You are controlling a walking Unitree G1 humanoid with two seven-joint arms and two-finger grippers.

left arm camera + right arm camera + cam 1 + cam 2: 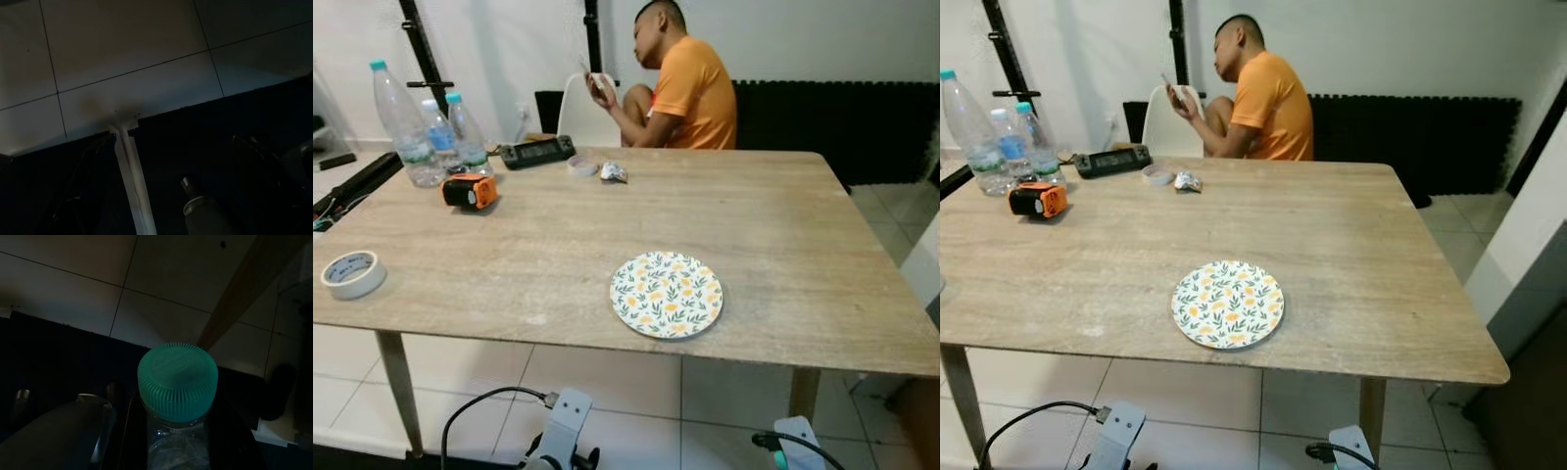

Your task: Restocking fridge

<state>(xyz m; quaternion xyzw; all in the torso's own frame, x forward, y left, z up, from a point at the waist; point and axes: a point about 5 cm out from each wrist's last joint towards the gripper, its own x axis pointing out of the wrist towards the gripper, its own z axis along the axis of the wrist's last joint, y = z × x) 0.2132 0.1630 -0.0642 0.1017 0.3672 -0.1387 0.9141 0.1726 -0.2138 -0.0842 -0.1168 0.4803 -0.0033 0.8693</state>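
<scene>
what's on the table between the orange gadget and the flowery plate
Nothing: between the orange-and-black device and the floral plate the wooden table is bare, as both eye views show.

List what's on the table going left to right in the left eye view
Tape roll → water bottles → orange device → black controller → foil wrapper → floral plate.
</scene>
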